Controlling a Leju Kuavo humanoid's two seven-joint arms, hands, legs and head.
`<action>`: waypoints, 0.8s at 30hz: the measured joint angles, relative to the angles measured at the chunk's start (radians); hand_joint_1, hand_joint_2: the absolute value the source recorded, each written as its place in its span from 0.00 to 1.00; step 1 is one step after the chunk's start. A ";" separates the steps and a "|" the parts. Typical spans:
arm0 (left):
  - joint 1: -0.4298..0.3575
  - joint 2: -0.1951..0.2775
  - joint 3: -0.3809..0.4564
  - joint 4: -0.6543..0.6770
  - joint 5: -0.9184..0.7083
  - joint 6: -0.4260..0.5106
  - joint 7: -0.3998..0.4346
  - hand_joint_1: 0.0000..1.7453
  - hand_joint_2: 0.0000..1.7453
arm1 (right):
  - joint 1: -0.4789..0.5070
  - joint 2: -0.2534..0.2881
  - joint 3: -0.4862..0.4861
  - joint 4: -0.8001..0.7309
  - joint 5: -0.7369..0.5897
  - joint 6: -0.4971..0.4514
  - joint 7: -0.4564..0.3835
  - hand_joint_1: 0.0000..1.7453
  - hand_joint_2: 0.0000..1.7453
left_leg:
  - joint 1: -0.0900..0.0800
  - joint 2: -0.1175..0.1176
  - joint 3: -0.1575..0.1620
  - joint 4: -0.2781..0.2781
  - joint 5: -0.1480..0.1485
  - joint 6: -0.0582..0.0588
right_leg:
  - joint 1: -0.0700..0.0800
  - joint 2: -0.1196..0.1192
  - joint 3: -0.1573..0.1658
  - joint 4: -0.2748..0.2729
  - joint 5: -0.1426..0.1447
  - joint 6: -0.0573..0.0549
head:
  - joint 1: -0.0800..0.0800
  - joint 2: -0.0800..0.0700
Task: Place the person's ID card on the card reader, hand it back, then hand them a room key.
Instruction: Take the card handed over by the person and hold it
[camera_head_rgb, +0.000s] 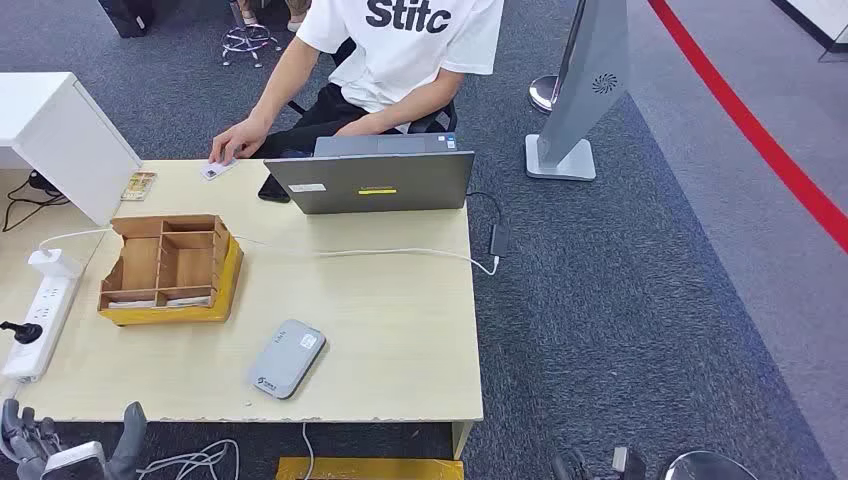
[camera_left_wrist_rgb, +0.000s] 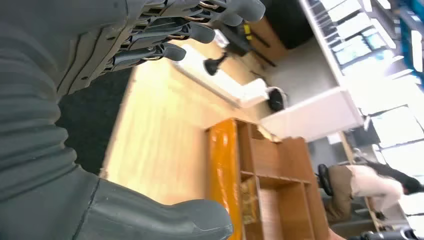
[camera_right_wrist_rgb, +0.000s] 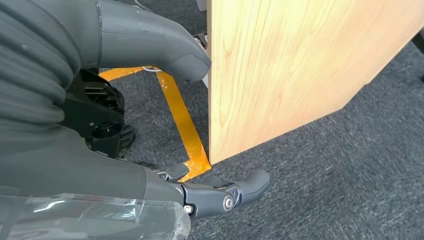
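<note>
Card (camera_head_rgb: 216, 168) upper left on the tabletop (camera_head_rgb: 400, 340), under the person's hand (camera_head_rgb: 235, 138), offered for pickup. Reader (camera_head_rgb: 287, 358) waiting lower centre. Left hand (camera_head_rgb: 60, 448) and right hand (camera_right_wrist_rgb: 210, 195) low, fingers spread, holding nothing.

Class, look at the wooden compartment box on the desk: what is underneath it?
The wooden compartment box rests on a flat yellow base, whose edge shows along its front and right sides. Whatever lies beneath the base is covered.

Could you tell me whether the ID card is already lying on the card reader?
No, the ID card is under the person's hand; the card reader is bare.
</note>
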 joint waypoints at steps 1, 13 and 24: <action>-0.003 0.004 -0.009 -0.001 -0.016 0.005 0.003 0.00 1.00 | -0.001 0.000 0.000 0.000 0.002 0.000 0.001 0.00 1.00 | 0.000 0.000 0.000 0.000 0.000 0.000 | 0.000 0.000 0.000 0.000 0.000 0.000 | 0.000 0.000; -0.136 0.104 -0.127 0.043 -0.358 0.059 0.137 0.00 1.00 | -0.031 0.010 0.009 0.008 0.046 -0.020 0.031 0.00 1.00 | 0.000 0.000 0.001 0.000 0.001 -0.002 | 0.000 0.000 0.000 0.000 0.001 -0.002 | 0.000 0.000; -0.315 0.208 -0.208 0.206 -0.634 0.083 0.269 0.00 1.00 | -0.057 0.019 0.042 0.012 0.078 -0.036 0.065 0.00 1.00 | 0.000 0.000 0.001 0.000 0.003 -0.002 | 0.001 0.000 0.000 0.000 0.002 -0.003 | 0.000 0.000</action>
